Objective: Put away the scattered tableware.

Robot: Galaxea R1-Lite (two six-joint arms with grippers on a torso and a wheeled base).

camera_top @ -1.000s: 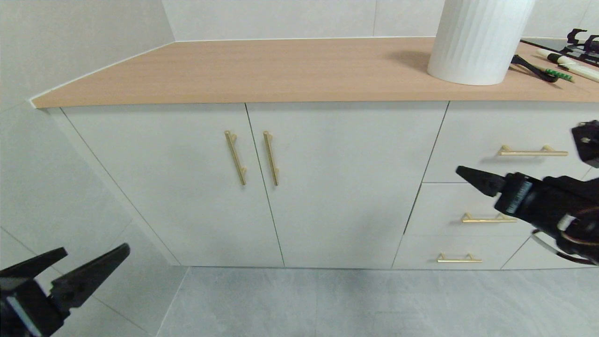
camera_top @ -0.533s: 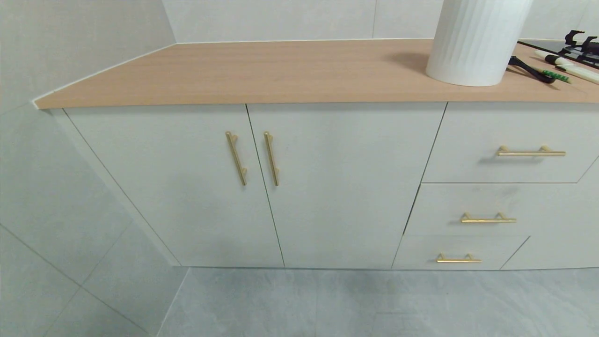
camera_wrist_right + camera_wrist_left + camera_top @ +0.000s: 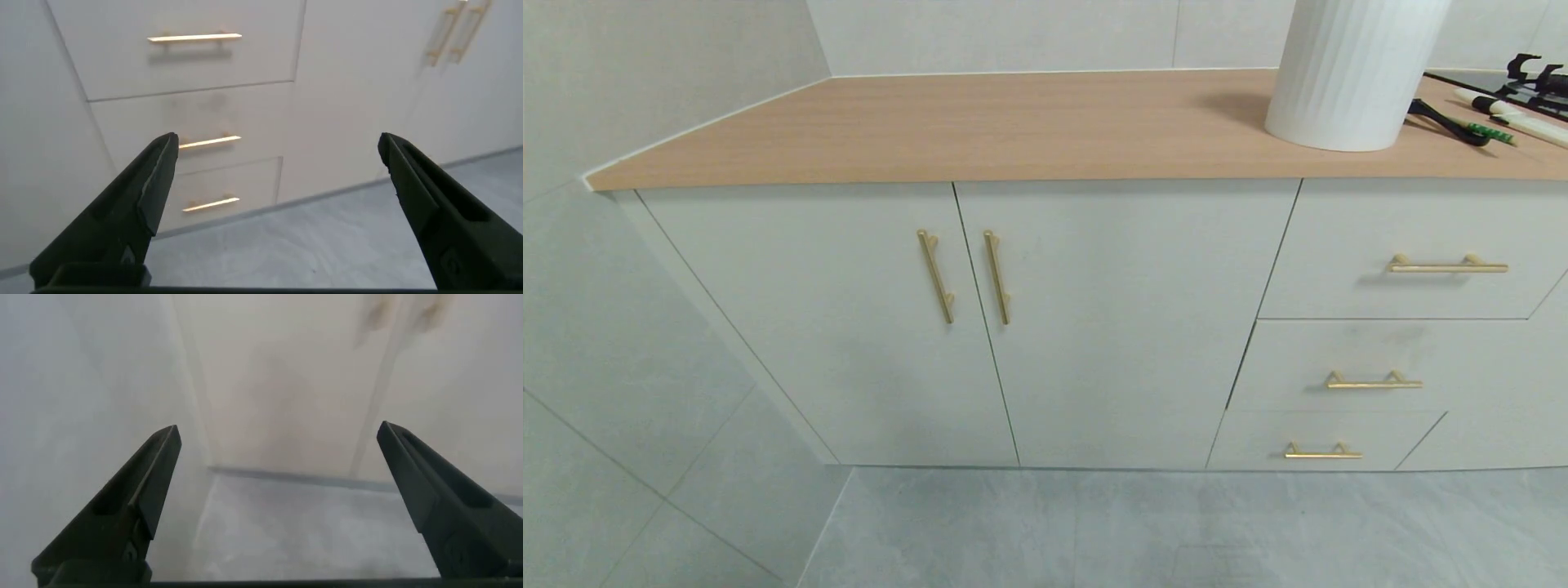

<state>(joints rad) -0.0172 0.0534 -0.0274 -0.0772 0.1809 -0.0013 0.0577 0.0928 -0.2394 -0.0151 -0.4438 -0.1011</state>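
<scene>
Task judged unstarted: black and green-handled utensils [image 3: 1454, 123] lie loose on the wooden countertop [image 3: 1013, 122]; white brass-handled drawers [image 3: 1405, 298] closed. Left gripper [image 3: 276, 431] and right gripper [image 3: 276, 140] both spread wide, empty

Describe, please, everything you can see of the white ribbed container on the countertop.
The white ribbed container stands upright on the wooden countertop, near its front edge, above the top drawer. Its wall carries fine vertical ribs and looks matte. Its top is out of frame. A black utensil lies close beside it.
</scene>
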